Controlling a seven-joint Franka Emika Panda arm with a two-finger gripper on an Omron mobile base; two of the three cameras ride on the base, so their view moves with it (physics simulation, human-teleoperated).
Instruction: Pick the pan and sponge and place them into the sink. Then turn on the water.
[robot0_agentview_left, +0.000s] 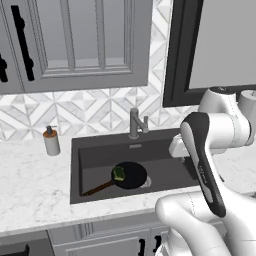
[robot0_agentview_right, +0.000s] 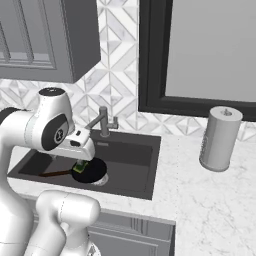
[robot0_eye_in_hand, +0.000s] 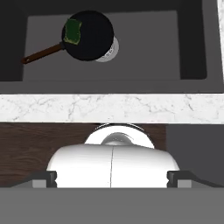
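The pan (robot0_eye_in_hand: 89, 36) is lying in the sink (robot0_eye_in_hand: 144, 48), its handle pointing left, the sponge (robot0_eye_in_hand: 72, 31) sitting on its left rim, its right edge overlapping the drain (robot0_eye_in_hand: 111, 50). The fingers (robot0_eye_in_hand: 112, 178) are standing wide open, empty, well apart from the pan, across the marble surface (robot0_eye_in_hand: 112, 108).

Left part of sink (robot0_agentview_left: 80, 170) is taken by pan (robot0_agentview_left: 131, 175) w/ sponge (robot0_agentview_left: 119, 173) on it; right part is left free. Faucet (robot0_agentview_left: 136, 123) is reached from front, unobstructed.
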